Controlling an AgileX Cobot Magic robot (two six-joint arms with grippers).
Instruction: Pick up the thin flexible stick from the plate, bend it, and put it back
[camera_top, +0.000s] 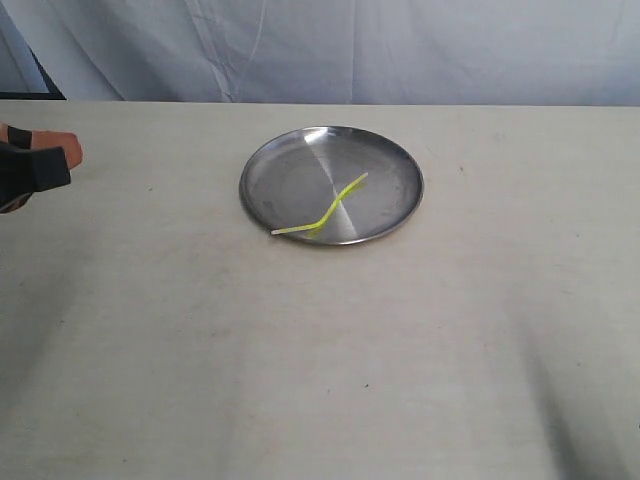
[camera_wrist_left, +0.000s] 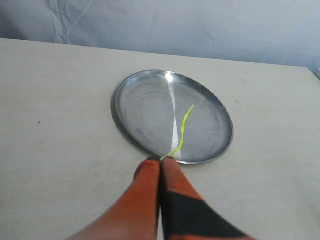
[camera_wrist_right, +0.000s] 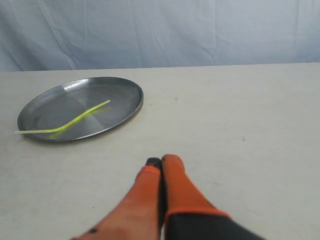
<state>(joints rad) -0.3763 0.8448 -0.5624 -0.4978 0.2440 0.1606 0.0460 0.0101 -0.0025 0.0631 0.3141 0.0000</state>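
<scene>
Our left hand (camera_wrist_left: 160, 162) has its two orange fingers pressed together, with nothing between them. In the exterior view it sits at the left edge over the pale beige desk (camera_top: 300, 350), well apart from the round shiny stainless-steel plate (camera_top: 290, 165). In its wrist view the fingertips merely line up with one end of the stick. Our right hand (camera_wrist_right: 161, 162) is likewise closed and empty, with its orange fingers touching. It is poised over bare desk and points toward the blue cloth backdrop (camera_wrist_right: 200, 30). The thin yellow-green plastic stick (camera_top: 335, 205) lies kinked on the plate, and one end juts just past the near rim.
</scene>
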